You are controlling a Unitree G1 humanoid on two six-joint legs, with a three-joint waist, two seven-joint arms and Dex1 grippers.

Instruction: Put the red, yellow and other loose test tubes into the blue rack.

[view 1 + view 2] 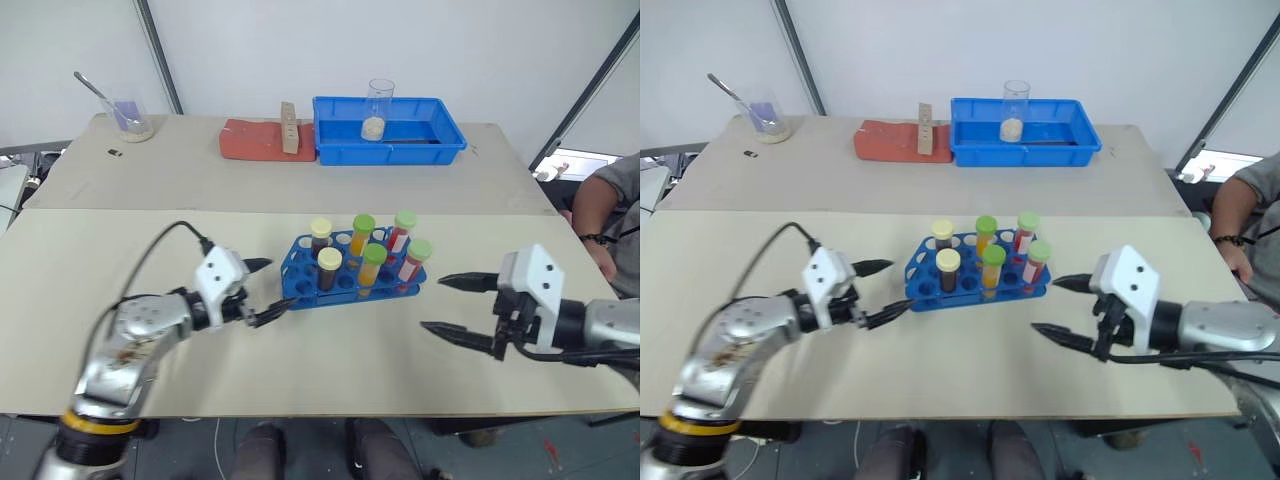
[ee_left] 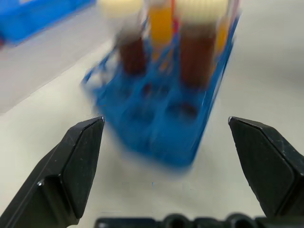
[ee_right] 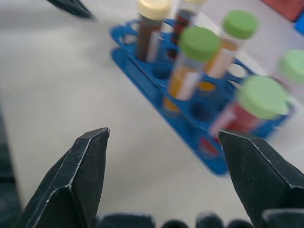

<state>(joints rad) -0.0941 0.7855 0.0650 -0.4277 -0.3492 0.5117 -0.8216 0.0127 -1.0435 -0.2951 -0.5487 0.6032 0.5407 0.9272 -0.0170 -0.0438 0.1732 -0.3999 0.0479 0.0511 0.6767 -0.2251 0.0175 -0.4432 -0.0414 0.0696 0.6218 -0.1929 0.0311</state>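
Blue rack (image 1: 352, 277): mid-table between both arms, holding 6 capped test tubes (image 1: 372, 266).
Left gripper (image 1: 268, 291): spread wide, empty, beside the rack.
Right gripper (image 1: 452, 306): released, empty.
Remaining: likely nothing; no loose tubes visible.

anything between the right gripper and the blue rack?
Nothing: bare tabletop separates the right gripper from the blue rack, per the left eye view.

The blue rack (image 1: 350, 275) is showing as smooth, glossy plastic, its tubes (image 1: 370, 268) clear-walled with matt caps. The table (image 1: 300, 360) is looking matt and smooth (a pale, papery finish). The left end effector (image 1: 263, 291) fingers are gleaming as hard black plastic.
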